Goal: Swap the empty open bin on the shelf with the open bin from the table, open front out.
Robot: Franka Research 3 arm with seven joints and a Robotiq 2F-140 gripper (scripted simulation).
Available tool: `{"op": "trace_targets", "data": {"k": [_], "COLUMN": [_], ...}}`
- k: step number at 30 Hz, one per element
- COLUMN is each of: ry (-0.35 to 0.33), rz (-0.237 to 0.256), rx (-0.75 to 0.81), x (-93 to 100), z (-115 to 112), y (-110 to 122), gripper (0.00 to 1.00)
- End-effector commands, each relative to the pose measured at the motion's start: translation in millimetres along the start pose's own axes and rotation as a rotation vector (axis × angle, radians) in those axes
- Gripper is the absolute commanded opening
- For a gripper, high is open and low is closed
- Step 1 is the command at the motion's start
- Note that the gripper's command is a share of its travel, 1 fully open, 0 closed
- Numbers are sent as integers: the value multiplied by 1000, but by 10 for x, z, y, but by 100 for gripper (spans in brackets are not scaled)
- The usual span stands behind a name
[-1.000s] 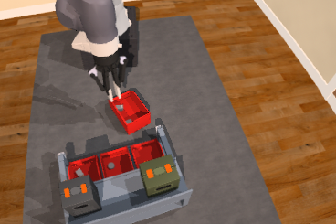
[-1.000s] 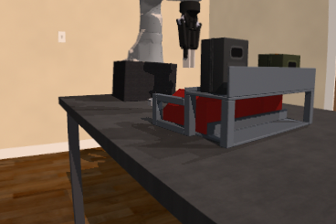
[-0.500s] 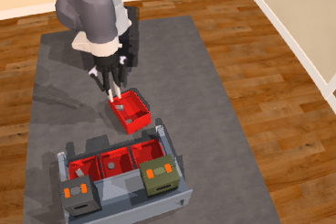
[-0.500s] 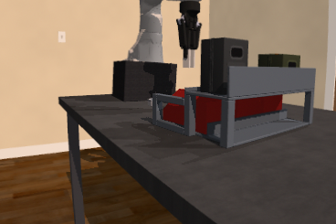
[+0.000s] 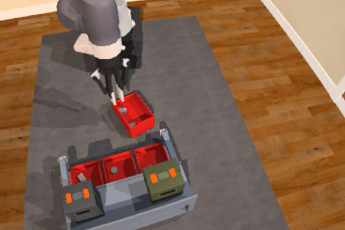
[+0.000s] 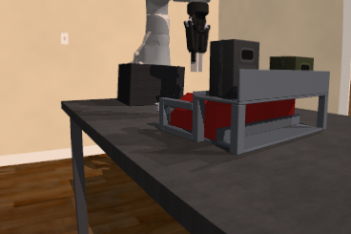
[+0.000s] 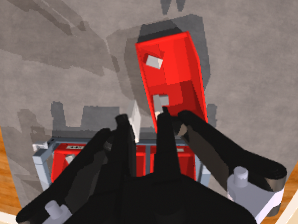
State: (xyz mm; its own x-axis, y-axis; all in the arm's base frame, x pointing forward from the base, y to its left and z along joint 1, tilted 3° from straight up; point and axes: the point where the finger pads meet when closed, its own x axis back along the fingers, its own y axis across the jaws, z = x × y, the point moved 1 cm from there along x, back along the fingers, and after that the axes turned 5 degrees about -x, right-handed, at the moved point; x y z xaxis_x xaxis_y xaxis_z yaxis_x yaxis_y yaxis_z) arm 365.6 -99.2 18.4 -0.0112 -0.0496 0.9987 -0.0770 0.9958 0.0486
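A red open bin [image 5: 135,114] [image 7: 174,72] with small grey parts in it stands on the table top [image 5: 197,88], just behind the shelf. My gripper [image 5: 116,97] [image 6: 196,67] [image 7: 146,106] hangs above the bin's left side, fingers pointing down, a narrow gap between the tips and nothing in it. The grey shelf [image 5: 124,193] [image 6: 281,84] holds three red bins. The left one [image 5: 85,172] and the middle one [image 5: 118,165] each show a grey part. The right one [image 5: 151,155] looks empty.
A dark grey box [image 5: 82,199] [image 6: 234,66] and an olive box [image 5: 162,179] [image 6: 291,63] stand on the shelf's top board. The robot's black base block [image 6: 150,84] stands at the table's far end.
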Motion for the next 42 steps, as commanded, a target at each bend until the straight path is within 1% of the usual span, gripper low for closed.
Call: {"op": "trace_targets", "data": {"k": [1,8,10,25,27,35,42], "ry": [-5,-5,-5,-5,-5,-5,-5], "rz": [-2,-2,-2,-2,-2,-2,-2], "rx": [5,5,5,5,5,5,5], "x": [-32,-141,-141,-439,-439,-561,-614], "z": [-16,-13,-13,-8,-8,-5,-4], "y": [14,13,13,9,9,7,6], "gripper": [15,15,15,15,15,15,15]}}
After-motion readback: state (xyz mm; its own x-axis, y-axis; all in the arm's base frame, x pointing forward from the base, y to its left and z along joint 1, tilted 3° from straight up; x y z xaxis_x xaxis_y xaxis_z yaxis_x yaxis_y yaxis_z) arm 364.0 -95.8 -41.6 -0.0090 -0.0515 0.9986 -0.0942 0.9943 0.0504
